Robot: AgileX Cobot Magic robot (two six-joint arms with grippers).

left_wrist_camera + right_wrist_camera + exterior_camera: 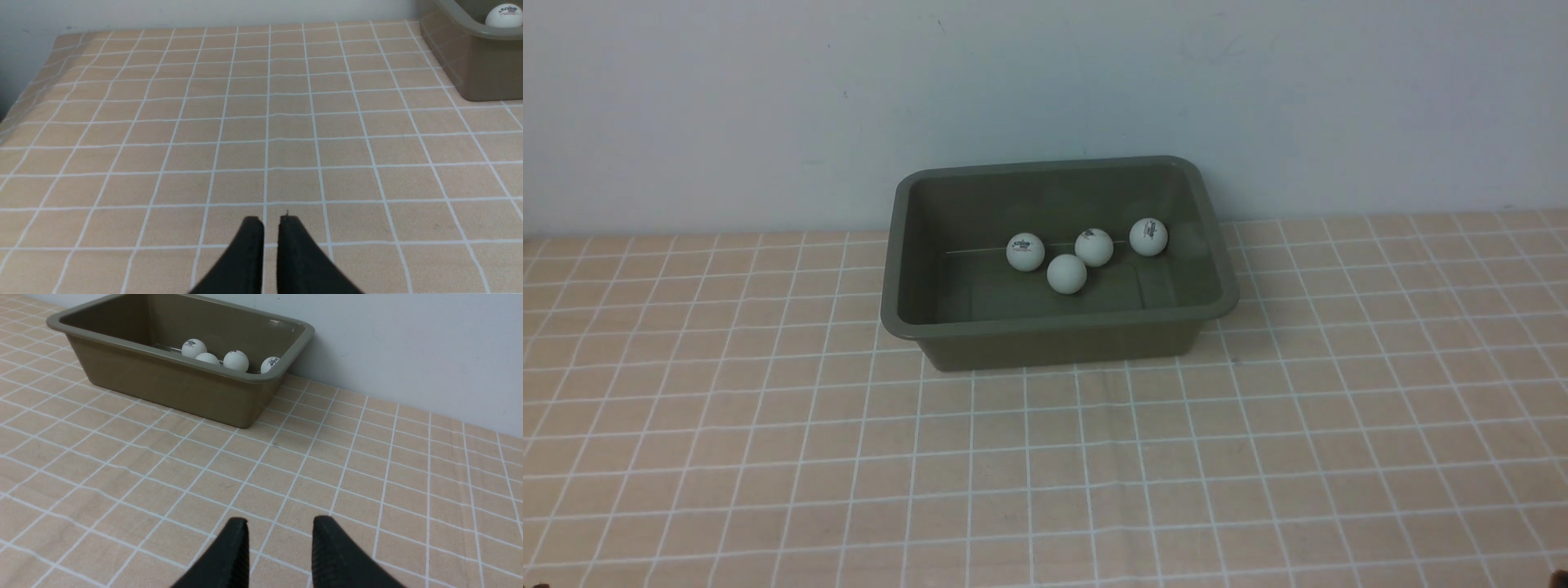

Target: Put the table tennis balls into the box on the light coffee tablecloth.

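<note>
Four table tennis balls (1067, 273) in box (1054, 327); dark logos, unreadable.

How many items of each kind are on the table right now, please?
White table tennis balls: 4, all inside the box
Olive-green box: 1
Light coffee checked tablecloth: 1
Total: 6

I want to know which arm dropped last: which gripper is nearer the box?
Hard to call; perhaps the right gripper, facing the box's long wall across bare cloth. The left gripper sees only its corner.
</note>
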